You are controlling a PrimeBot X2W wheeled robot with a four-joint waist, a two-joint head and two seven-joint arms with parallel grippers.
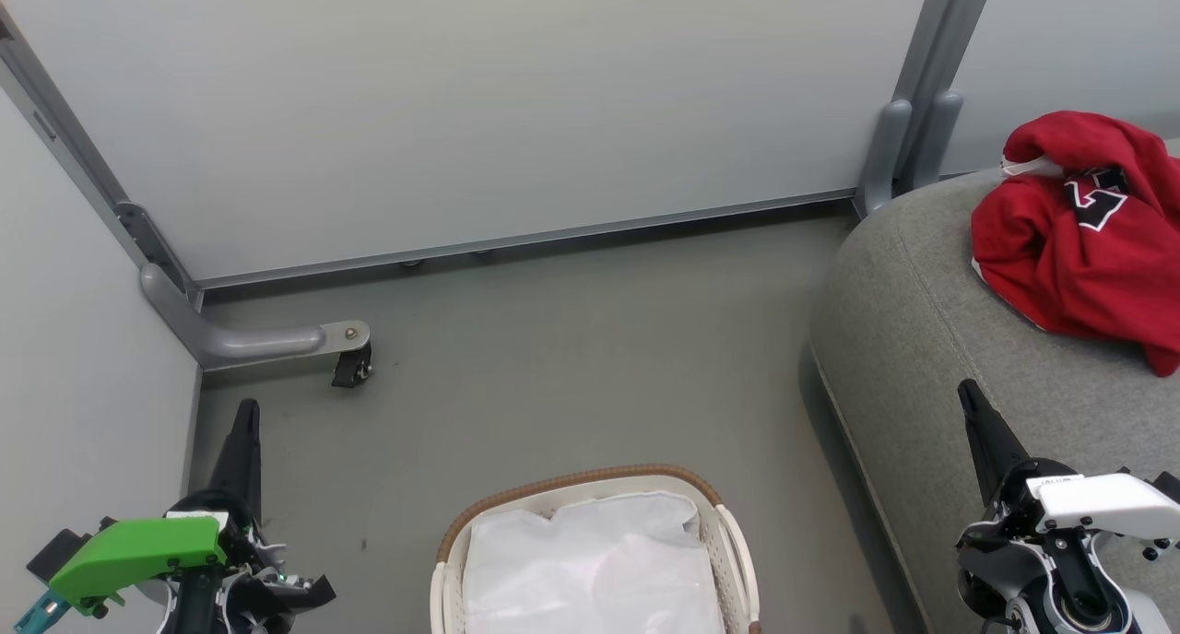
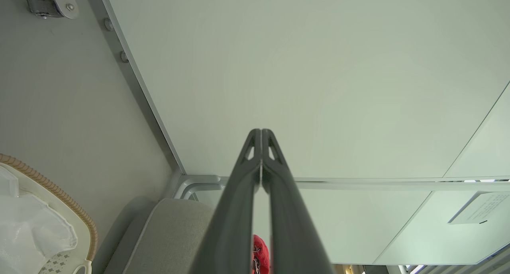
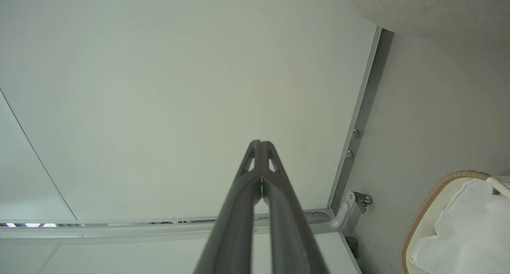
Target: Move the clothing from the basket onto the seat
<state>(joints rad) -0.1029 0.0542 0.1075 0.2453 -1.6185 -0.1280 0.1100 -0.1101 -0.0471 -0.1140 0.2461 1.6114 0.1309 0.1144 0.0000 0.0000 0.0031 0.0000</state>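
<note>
In the head view, the basket stands on the grey floor at 6 o'clock, cut by the bottom edge, with a white liner sheet inside. Open floor runs from its brown rim toward 12 o'clock, up to the wall panel. The seat lies at 3 o'clock, and a strip of floor separates its rounded edge from the basket. The clothing is heaped on the seat at 2 o'clock, its long axis running 11 to 5, number print facing up. The left end effector at 8 o'clock and the right end effector at 4 o'clock both point toward 12.

In the left wrist view, the left end effector is closed, tips touching, holding nothing.

In the right wrist view, the right end effector is likewise closed and empty, with the basket at 4 o'clock.
</note>
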